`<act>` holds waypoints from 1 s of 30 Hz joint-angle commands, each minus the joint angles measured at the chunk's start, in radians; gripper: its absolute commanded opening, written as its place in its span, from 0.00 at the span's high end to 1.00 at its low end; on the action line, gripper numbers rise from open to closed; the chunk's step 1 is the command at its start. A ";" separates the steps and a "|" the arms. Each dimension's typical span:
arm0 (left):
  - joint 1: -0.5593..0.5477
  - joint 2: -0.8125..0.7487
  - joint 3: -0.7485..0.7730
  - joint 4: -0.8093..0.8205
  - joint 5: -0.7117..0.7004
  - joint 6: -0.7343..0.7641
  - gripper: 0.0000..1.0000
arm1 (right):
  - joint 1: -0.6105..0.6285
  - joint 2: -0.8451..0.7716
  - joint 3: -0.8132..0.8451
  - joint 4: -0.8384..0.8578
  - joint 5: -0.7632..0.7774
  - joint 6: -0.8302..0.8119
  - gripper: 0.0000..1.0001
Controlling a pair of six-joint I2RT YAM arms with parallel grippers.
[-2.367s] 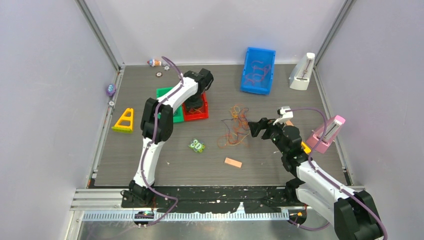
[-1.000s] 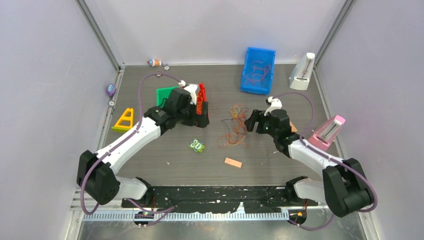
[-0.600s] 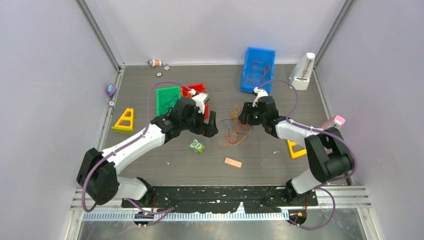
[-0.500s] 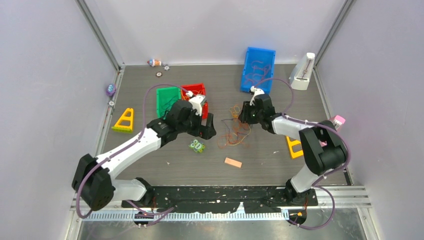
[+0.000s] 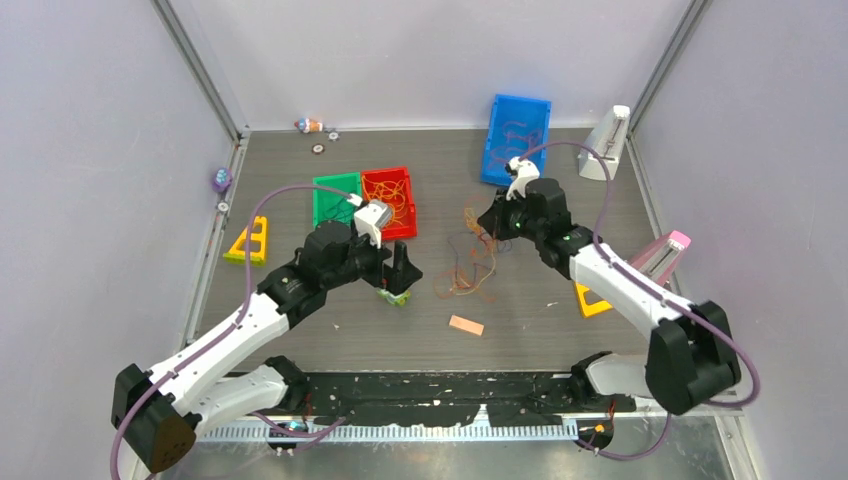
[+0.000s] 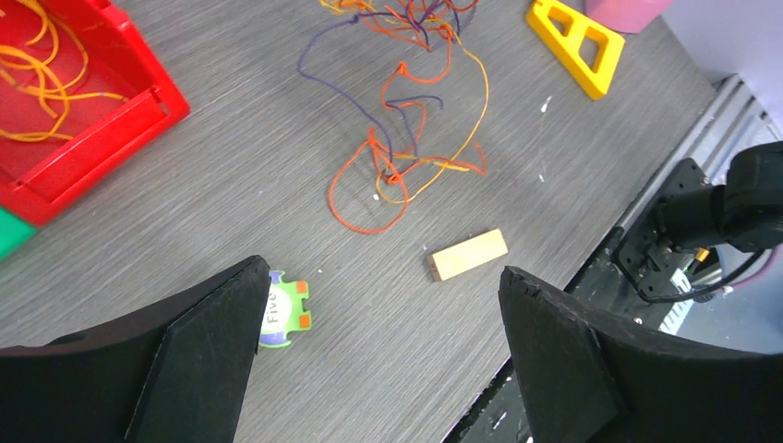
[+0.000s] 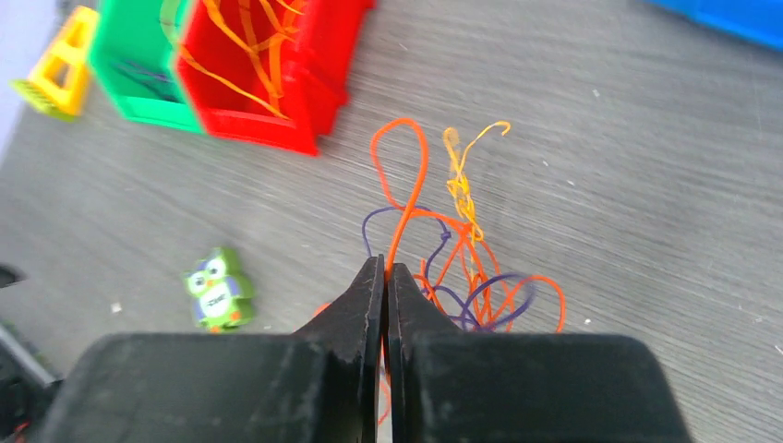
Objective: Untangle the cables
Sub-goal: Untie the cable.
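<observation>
The cables (image 5: 468, 258) lie as a loose tangle of orange, red and dark purple strands mid-table. My right gripper (image 5: 491, 222) is at the tangle's far right edge. In the right wrist view its jaws (image 7: 385, 264) are shut on one orange cable (image 7: 407, 175), which loops up beyond the tips, with the rest of the tangle (image 7: 475, 281) just behind. My left gripper (image 5: 401, 274) hangs open left of the tangle. In the left wrist view the left gripper (image 6: 385, 274) holds nothing and the cables (image 6: 406, 138) lie well ahead of it.
A red bin (image 5: 390, 200) holding orange strands and a green bin (image 5: 334, 197) stand at the left. A blue bin (image 5: 517, 140) with strands is at the back. A green owl toy (image 6: 284, 309), a wooden block (image 5: 465, 325), yellow triangles (image 5: 248, 240) (image 5: 590, 298) and two metronomes (image 5: 605, 140) (image 5: 660, 262) lie around.
My right gripper has closed on an orange strand at the tangle's far edge. My left arm has drawn back from the bins toward the owl toy, still open.
</observation>
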 commanded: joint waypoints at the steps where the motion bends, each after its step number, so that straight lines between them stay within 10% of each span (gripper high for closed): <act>1: 0.001 -0.025 -0.023 0.172 0.086 0.010 0.06 | 0.006 -0.109 0.062 -0.100 -0.132 0.022 0.95; 15: -0.081 0.008 -0.171 0.656 0.083 -0.010 0.16 | 0.007 -0.349 0.104 -0.288 -0.304 0.105 0.94; 30: -0.212 0.204 -0.066 0.777 -0.122 0.184 0.16 | 0.007 -0.340 0.107 -0.208 -0.413 0.216 0.94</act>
